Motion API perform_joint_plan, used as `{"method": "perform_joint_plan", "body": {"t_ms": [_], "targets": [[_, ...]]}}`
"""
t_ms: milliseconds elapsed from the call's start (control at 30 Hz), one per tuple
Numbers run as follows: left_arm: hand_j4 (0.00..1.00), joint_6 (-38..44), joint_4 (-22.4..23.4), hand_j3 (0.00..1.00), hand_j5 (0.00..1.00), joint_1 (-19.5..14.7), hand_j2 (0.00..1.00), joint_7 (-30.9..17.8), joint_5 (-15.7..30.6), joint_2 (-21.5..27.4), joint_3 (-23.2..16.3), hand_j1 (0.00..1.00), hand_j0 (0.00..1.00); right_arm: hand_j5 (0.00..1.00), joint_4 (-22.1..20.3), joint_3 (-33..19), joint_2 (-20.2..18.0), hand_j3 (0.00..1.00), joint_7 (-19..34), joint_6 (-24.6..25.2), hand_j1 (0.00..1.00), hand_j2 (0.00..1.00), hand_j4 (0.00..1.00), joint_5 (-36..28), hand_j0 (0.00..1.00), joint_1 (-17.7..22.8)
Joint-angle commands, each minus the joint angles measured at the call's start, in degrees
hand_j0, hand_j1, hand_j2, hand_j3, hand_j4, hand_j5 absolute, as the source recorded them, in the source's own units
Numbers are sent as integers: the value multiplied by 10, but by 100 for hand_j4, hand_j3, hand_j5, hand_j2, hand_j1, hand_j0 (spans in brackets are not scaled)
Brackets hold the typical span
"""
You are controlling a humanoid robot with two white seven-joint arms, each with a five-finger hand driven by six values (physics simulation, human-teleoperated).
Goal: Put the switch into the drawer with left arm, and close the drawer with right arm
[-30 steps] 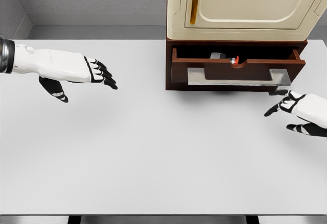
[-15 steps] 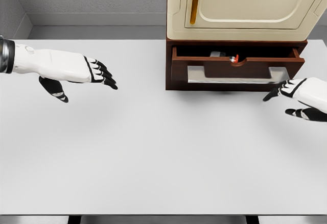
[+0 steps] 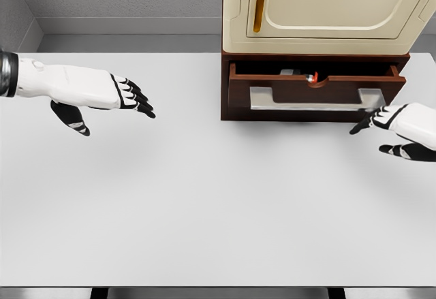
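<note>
1. White table (image 3: 204, 203) fills most of the head view. A cream cabinet (image 3: 327, 9) with a dark brown base stands at its far edge, right of centre.
2. Brown drawer (image 3: 313, 93) at the cabinet's base stands slightly open; only a narrow strip of its interior shows from above.
3. A wide grey metal handle (image 3: 317, 99) runs across the drawer front.
4. The switch (image 3: 311, 77) lies inside the drawer, behind the notch in the top edge of the front panel. Only a small red and grey part of it is visible. A second small grey piece sits just to its left; I cannot tell whether it belongs to the switch.
5. Left hand (image 3: 102, 95) hangs over the left part of the table, well apart from the drawer. Fingers (image 3: 139, 101) are extended and loosely spread, pointing right, thumb hanging below. It holds nothing.
6. Right hand (image 3: 402, 129) sits at the right edge of the view, just below and beside the drawer's right front corner. Fingers are relaxed, gripping nothing.
7. Right fingertips (image 3: 361, 127) point up-left toward the right end of the handle. Contact with the drawer front cannot be judged from this angle.
</note>
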Motion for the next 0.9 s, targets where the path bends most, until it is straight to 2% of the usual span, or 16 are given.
{"method": "perform_joint_plan", "body": {"t_ms": [0, 267, 667, 867], "targets": [[100, 1, 1, 100, 100, 0, 100, 0, 3, 0, 1, 100, 100, 71, 6, 4, 1, 71, -2, 2, 71, 71, 71, 0, 71, -2], [100, 1, 0, 100, 100, 0, 100, 0, 3, 0, 1, 100, 100, 71, 33, 24, 3, 71, -2, 2, 71, 71, 71, 5, 71, -38], [100, 1, 1, 100, 100, 0, 100, 0, 3, 0, 1, 100, 100, 71, 42, 24, 9, 71, -2, 2, 71, 71, 71, 10, 71, -45], [100, 1, 2, 100, 100, 0, 100, 0, 3, 0, 2, 100, 100, 71, 52, 31, 9, 71, -2, 2, 71, 71, 71, 10, 71, -63]]}}
